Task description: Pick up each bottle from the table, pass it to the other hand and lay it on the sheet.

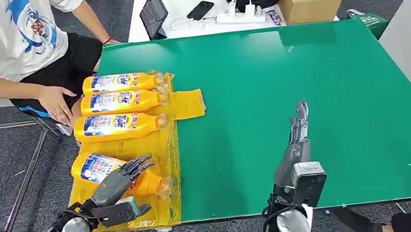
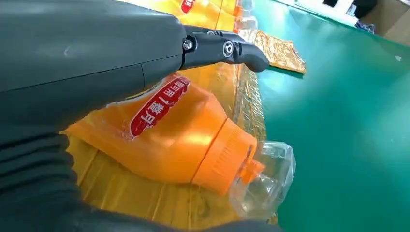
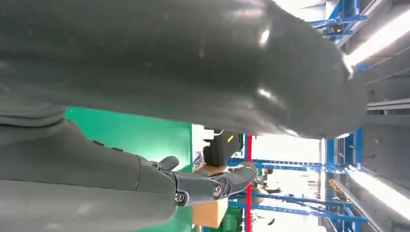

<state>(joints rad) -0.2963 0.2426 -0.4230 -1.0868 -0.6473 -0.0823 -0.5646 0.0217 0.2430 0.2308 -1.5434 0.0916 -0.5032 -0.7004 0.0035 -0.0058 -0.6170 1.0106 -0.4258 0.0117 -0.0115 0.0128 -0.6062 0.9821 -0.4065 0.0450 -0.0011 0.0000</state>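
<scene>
The green tabletop (image 1: 310, 108) is wide and bare on its right part. At its left edge lies the yellow sheet (image 1: 186, 103) with 4 orange bottles (image 1: 117, 126). The left robot hand (image 1: 121, 178) moves over the nearest bottle (image 1: 93, 167), fingers stretched over it. The right robot hand (image 1: 298, 131) hovers spread, holding nothing. A seated person (image 1: 13, 39) is cut off.

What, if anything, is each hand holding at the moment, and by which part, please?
The left hand moves over the body of the nearest orange bottle; it holds nothing. The right hand holds nothing.
</scene>
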